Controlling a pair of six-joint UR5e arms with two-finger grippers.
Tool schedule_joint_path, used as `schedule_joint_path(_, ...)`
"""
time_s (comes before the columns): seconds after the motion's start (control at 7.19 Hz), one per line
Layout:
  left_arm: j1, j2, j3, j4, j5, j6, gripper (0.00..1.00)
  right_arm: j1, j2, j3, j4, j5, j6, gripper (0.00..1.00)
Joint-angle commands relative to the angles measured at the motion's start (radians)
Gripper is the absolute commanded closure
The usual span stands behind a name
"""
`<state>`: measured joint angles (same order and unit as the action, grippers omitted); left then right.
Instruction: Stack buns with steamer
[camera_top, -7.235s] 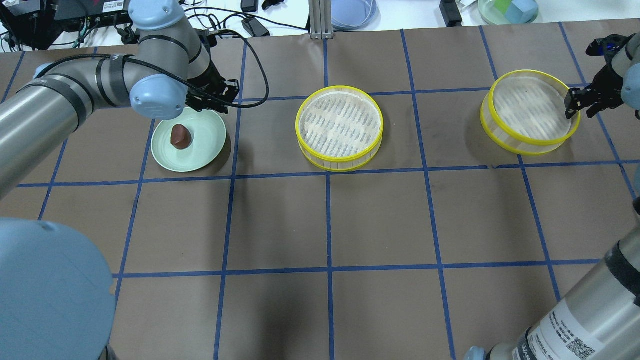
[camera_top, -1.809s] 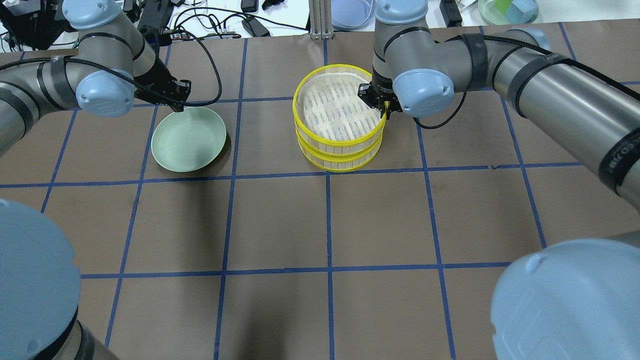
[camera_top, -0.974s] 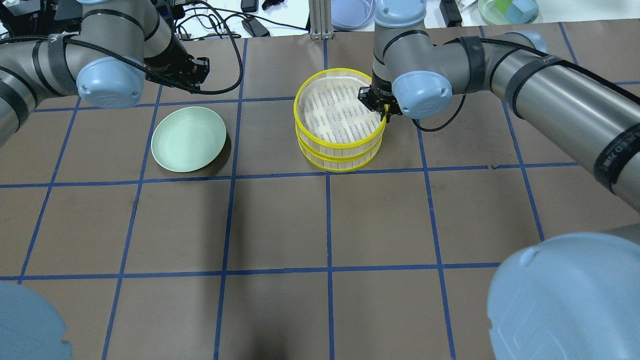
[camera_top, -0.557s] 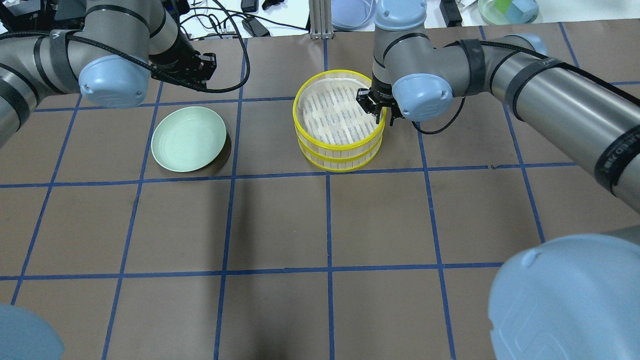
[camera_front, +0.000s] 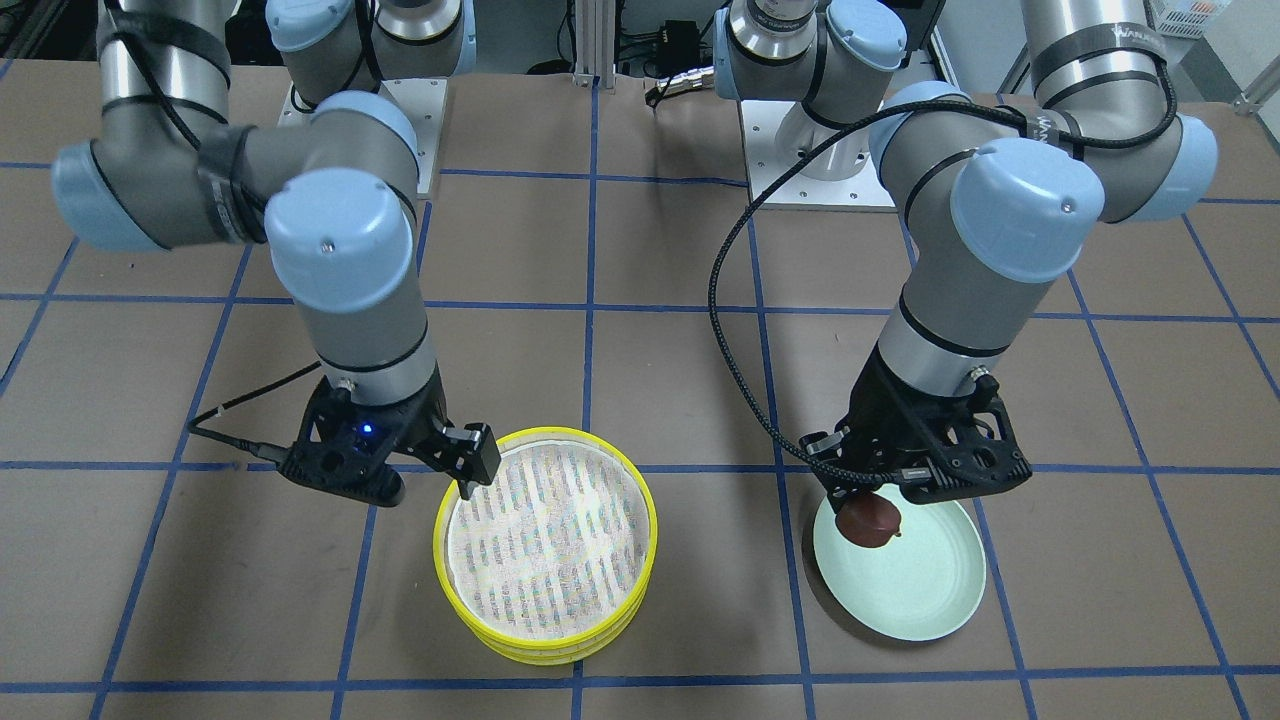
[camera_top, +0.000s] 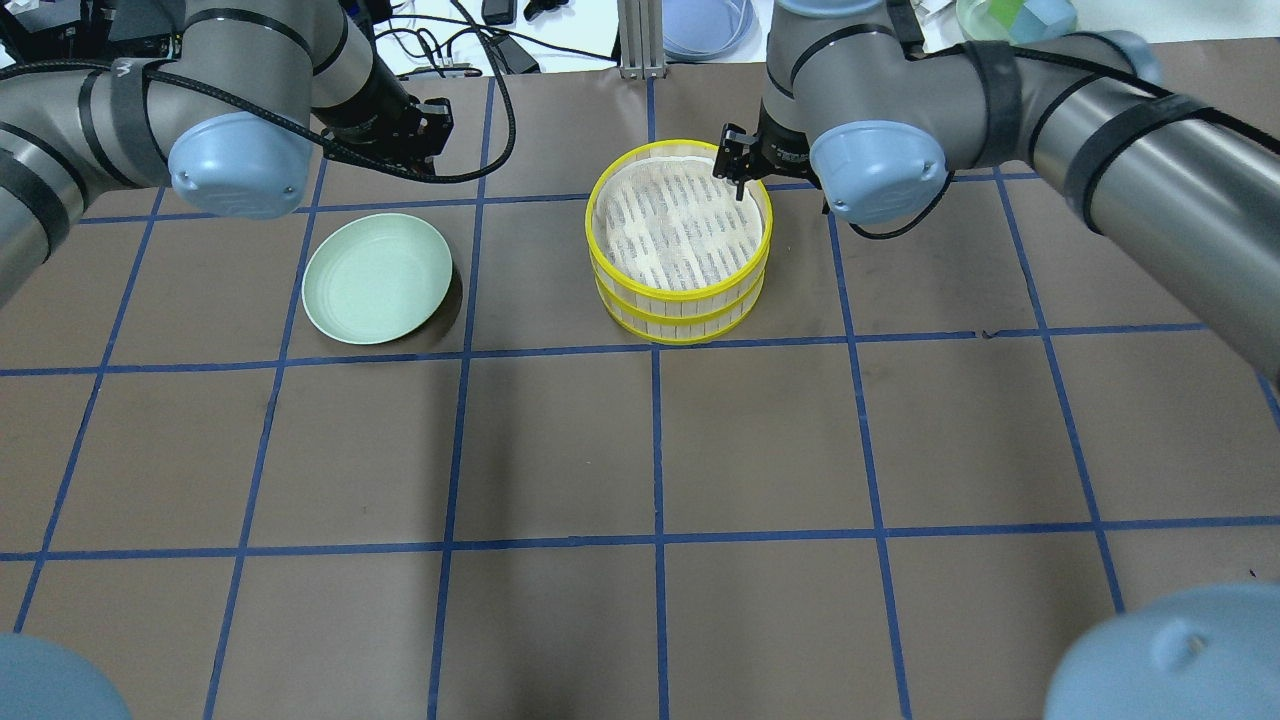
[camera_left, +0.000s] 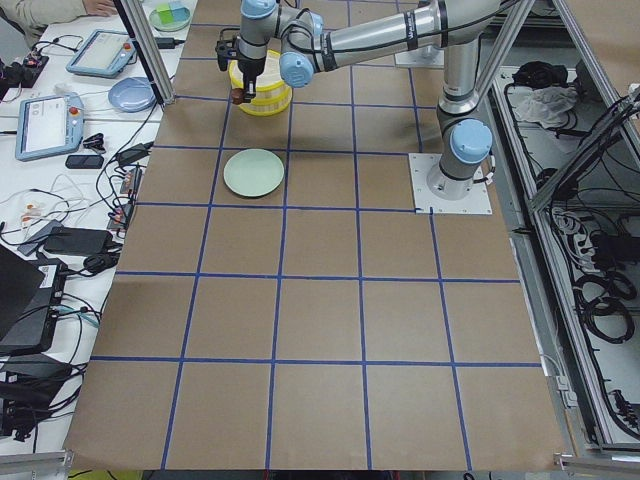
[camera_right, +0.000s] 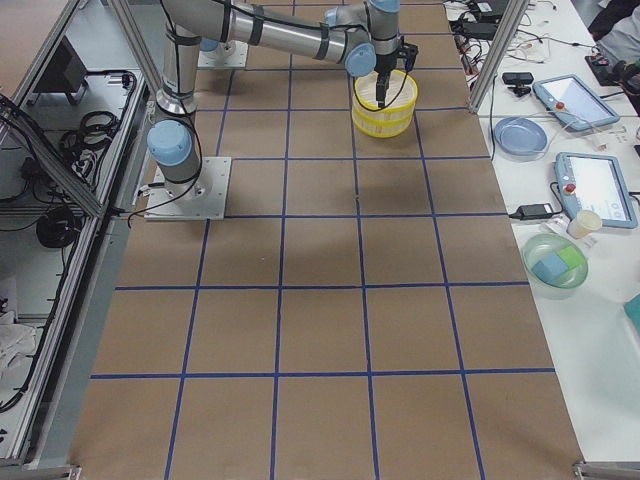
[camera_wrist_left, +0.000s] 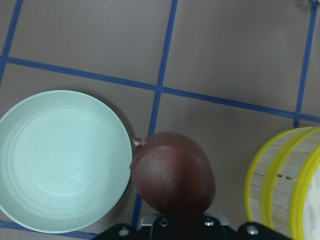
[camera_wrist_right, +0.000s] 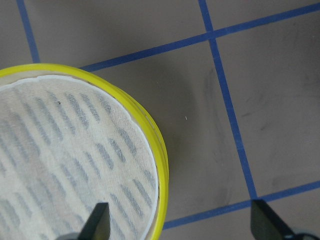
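- The left gripper (camera_front: 872, 505) pinches the brown bun (camera_wrist_left: 172, 172) in the air, over the rim of the green plate (camera_top: 375, 280) on the side toward the steamer (camera_top: 680, 300).
- The right gripper (camera_wrist_right: 182, 225) is spread and empty, astride the far rim of the two stacked tiers.
- The likely next step is to carry the bun level over the middle of the top tier, lower it close to the mesh, then let go. The right gripper should clear away first.
- The bun's long axis seems level, with its small tip toward the plate.

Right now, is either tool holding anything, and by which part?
The left tool holds the dark reddish-brown bun by its upper part; the right tool is open, holding nothing.
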<state>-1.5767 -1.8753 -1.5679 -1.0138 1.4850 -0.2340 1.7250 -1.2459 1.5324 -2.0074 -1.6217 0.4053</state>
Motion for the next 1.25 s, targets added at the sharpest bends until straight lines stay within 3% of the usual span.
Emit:
schedule_joint_path(0.0, -0.099, -0.027, -0.003, 0.046, -0.023, -0.173, 1.00, -0.036, -0.186, -0.003, 0.205, 0.003, -0.066, 0.01)
schedule_joint_path(0.14, -0.142, -0.051, -0.004, 0.105, -0.029, -0.230, 1.00, -0.066, -0.252, -0.005, 0.323, 0.002, -0.144, 0.01)
schedule_joint_path(0.42, -0.207, -0.109, -0.007, 0.182, -0.046, -0.292, 1.00, -0.145, -0.317, -0.003, 0.386, 0.000, -0.293, 0.01)
schedule_joint_path(0.56, -0.229, -0.143, -0.007, 0.245, -0.049, -0.365, 1.00, -0.151, -0.323, -0.003, 0.459, 0.003, -0.319, 0.01)
schedule_joint_path(0.7, -0.255, -0.165, -0.006, 0.254, -0.048, -0.389, 1.00, -0.150, -0.342, -0.002, 0.460, -0.001, -0.347, 0.01)
schedule_joint_path(0.83, -0.261, -0.182, -0.006, 0.254, -0.051, -0.396, 0.66, -0.150, -0.342, -0.001, 0.422, 0.005, -0.490, 0.01)
schedule_joint_path(0.97, -0.261, -0.189, -0.004, 0.253, -0.075, -0.400, 0.41, -0.150, -0.343, 0.000, 0.368, 0.000, -0.526, 0.01)
schedule_joint_path(1.11, -0.261, -0.189, -0.004, 0.251, -0.077, -0.415, 0.01, -0.147, -0.345, 0.000, 0.336, 0.005, -0.525, 0.01)
